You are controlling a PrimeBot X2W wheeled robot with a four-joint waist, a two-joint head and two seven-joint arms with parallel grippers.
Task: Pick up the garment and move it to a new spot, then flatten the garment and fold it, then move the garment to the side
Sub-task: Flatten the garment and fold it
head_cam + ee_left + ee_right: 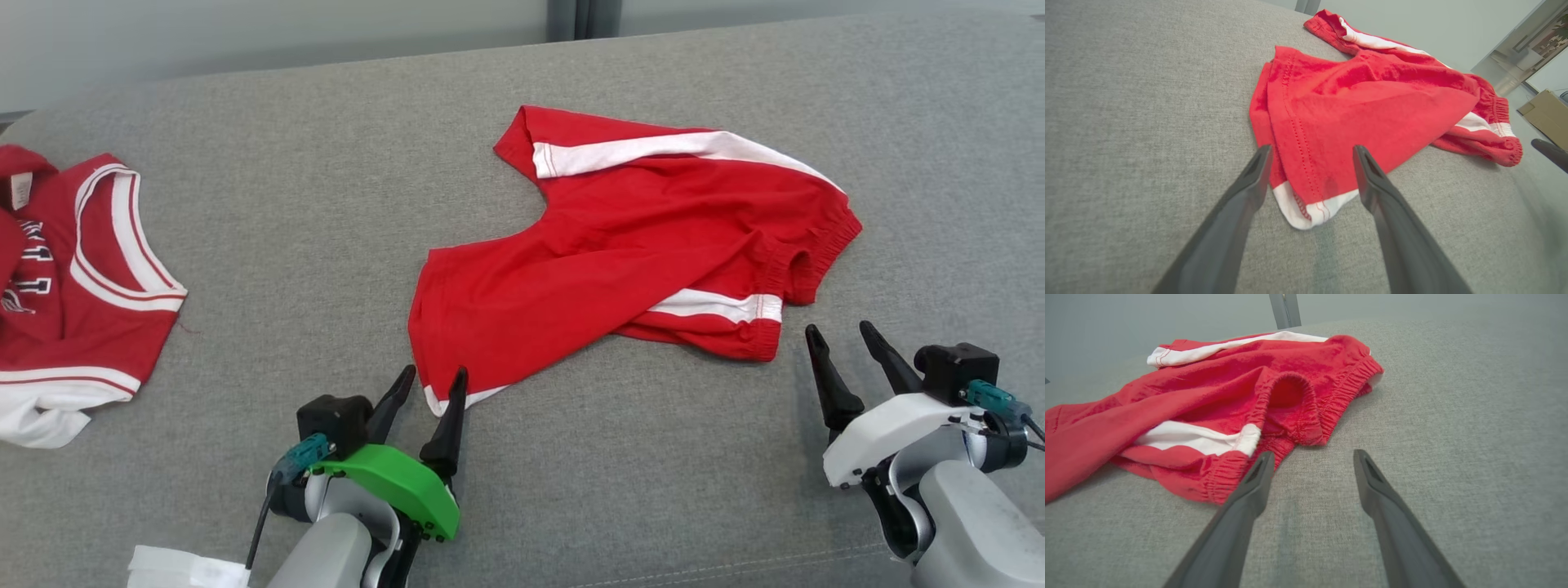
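Bearing red shorts [637, 245], grey woven surface [326, 163] before pale wall [245, 33].

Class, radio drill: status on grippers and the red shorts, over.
Left gripper open at leg hem of red shorts. Right gripper open beside waistband. Shorts rumpled, unfolded. Red jersey lies apart, left.

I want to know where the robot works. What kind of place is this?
Probably an indoor workroom set up for folding clothes, though I can't be sure. A wide grey cloth-covered surface holds red shorts and a red jersey, and a cardboard box stands beyond it.
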